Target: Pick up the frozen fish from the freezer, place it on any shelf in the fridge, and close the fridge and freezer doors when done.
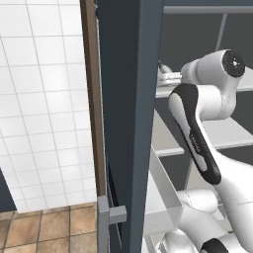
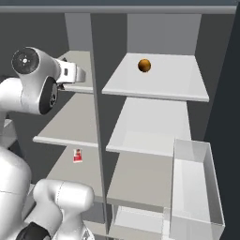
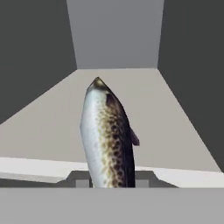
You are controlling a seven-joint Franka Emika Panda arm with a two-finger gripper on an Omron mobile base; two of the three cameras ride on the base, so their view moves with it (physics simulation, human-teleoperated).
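Hand view: my hand [image 3: 112, 183] is closed tight on the frozen fish [image 3: 108, 138], a slender silver-grey body with a pale flank on one side and a brown, dark-speckled back on the other, one small fin jutting from the dark edge. Its pointed end rises away from my fingertips, and its lower part sits pinched between them. Behind the fish lies a dull grey freezer shelf [image 3: 52, 127] with a grey back wall and dark side walls; I cannot tell whether the fish touches the slab.

Right base view: my hand [image 2: 80, 74] reaches over an upper shelf of the freezer compartment [image 2: 70, 126]. A small red-and-white packet [image 2: 78, 155] lies on a lower freezer shelf. An orange-brown ball [image 2: 144, 65] rests on the whitish-grey top shelf [image 2: 173, 79] of the fridge compartment [image 2: 154, 131].
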